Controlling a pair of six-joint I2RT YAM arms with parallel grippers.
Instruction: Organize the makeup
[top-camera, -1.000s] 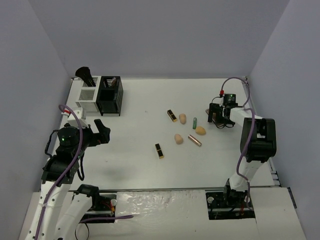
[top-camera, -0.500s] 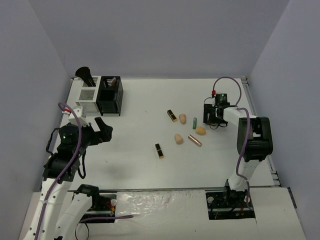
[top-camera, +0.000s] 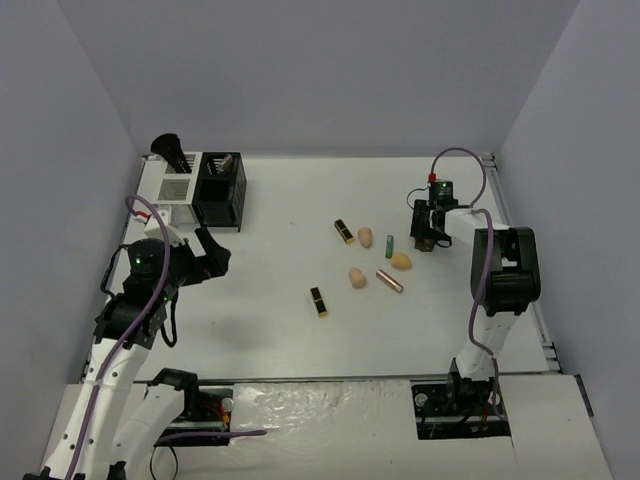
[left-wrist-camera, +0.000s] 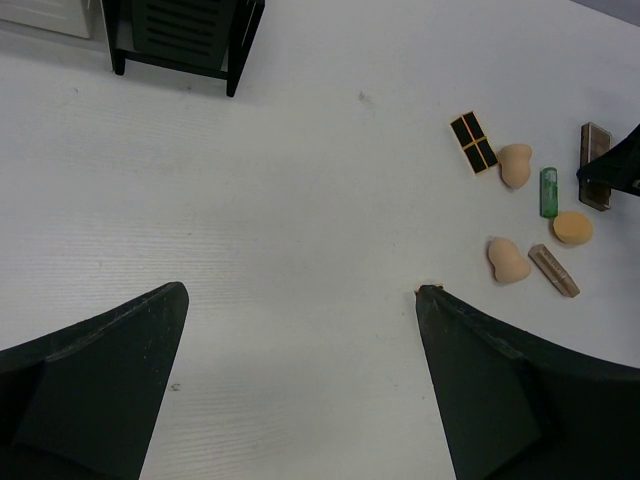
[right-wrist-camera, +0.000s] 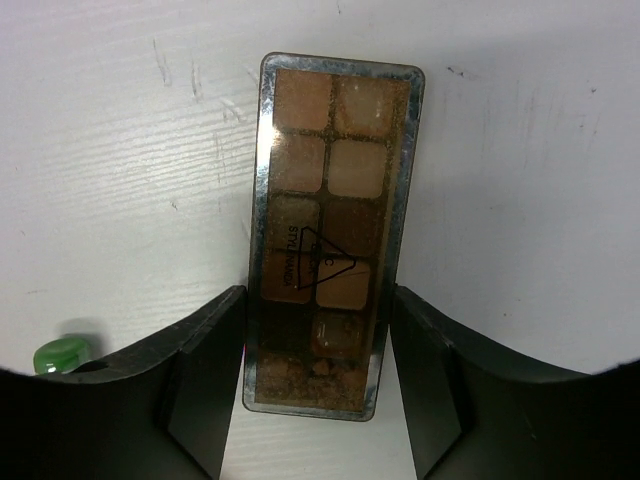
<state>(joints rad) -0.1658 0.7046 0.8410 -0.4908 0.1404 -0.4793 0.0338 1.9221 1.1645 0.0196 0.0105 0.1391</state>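
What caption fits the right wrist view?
Right pincer straddles a brown palette on the table, green tube at lower left.

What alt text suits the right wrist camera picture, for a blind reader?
A flat rectangular palette of brown and tan shades lies on a white table, its near end between the right claw's two black fingers, close against its sides. A green tube's tip shows lower left.

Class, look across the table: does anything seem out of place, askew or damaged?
Nothing looks damaged or spilled. The makeup lies scattered mid-table, away from the organizer bins; the palette lies slightly tilted relative to the right gripper straddling it.
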